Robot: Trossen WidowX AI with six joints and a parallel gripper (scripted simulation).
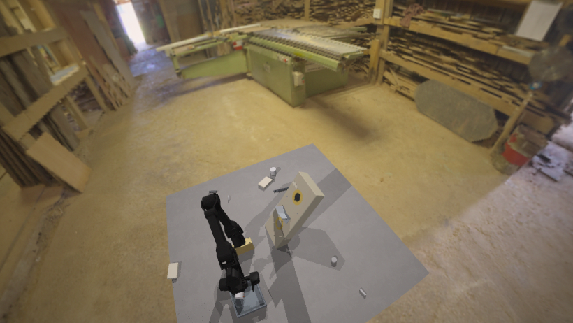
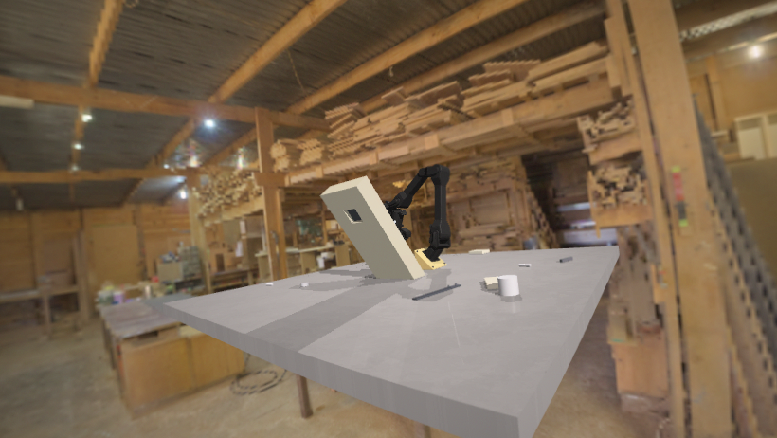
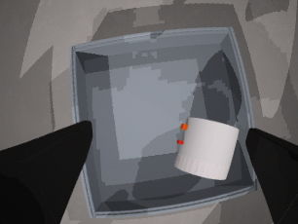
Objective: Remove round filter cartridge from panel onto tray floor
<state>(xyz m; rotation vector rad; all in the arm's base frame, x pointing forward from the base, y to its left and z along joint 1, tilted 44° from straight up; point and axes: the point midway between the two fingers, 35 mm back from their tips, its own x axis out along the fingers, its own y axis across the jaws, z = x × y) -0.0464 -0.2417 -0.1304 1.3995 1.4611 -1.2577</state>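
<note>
The white round filter cartridge [image 3: 207, 148] [image 1: 239, 295] lies on its side on the floor of the grey tray [image 3: 156, 36] [image 1: 261, 301], near the tray's right wall, with small red marks on its end. My gripper [image 3: 172, 132] [image 1: 240, 289] hangs over the tray, open wide, with one black finger on each side of the view and nothing between them. The cartridge is below and closer to the right finger. The tilted beige service panel [image 1: 306, 188] [image 2: 374, 239] shows an empty dark round socket [image 1: 297, 196]. In the exterior view the panel hides the gripper.
On the table are a white cylinder [image 1: 272, 171] [image 2: 509, 284], a pale block [image 1: 265, 182], a dark bar [image 1: 281, 189] [image 2: 436, 292], a small cylinder [image 1: 333, 261], a white block [image 1: 172, 270] and a small piece [image 1: 362, 292]. The arm's tan base [image 1: 245, 245] stands beside the panel.
</note>
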